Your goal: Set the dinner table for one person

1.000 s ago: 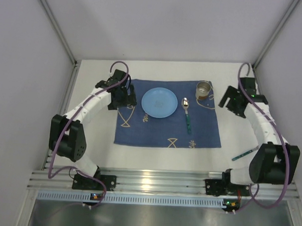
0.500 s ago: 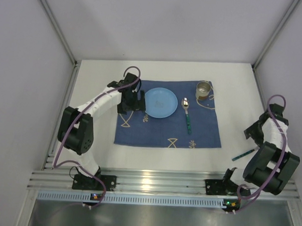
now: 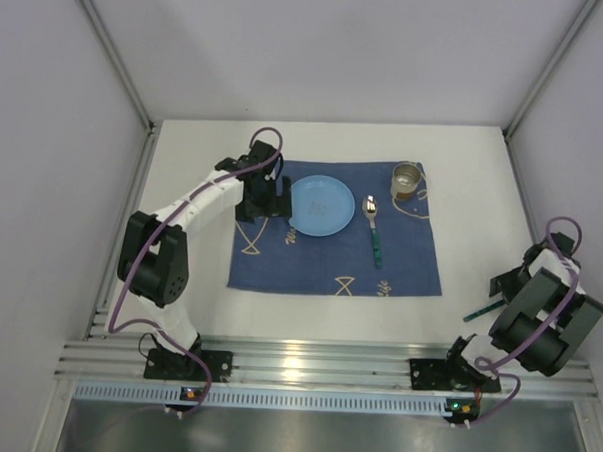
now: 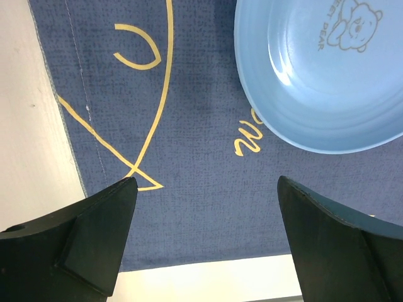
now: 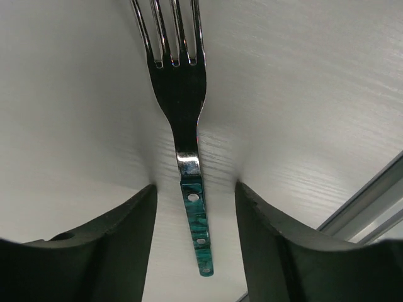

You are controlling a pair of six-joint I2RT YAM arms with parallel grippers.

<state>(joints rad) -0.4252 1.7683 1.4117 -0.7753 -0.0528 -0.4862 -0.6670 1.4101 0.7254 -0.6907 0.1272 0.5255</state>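
Item 1. Right gripper: 2 dark fingers standing apart, 1 on each side of a fork handle, with a strip of bare surface showing between each finger and the handle. No contact is visible.

Item 2. Fork: lies flat between those fingers. Its 4 tines point ahead, away from the wrist, and the teal riveted handle end lies back toward the wrist.

Item 3. The dinner table: matte white, directly under the right gripper and the fork. An aluminium rail runs along its edge just to one side of the fingers.

Item 4. Left gripper: jaws spread wide, nothing between them, hovering over a cloth mat.

Item 5. Mat: dark blue with gold fish outlines. It lies beneath the left gripper, its edge just behind the fingertips with white table beyond it.

Item 6. Plate: pale blue with a bear print, lying on the mat just ahead of the left fingertips.

Item 7. Spoon: teal handle, on the mat beyond the plate from the left gripper.

Item 8. Metal cup: on the mat's far corner, beyond the spoon and well apart from both grippers.
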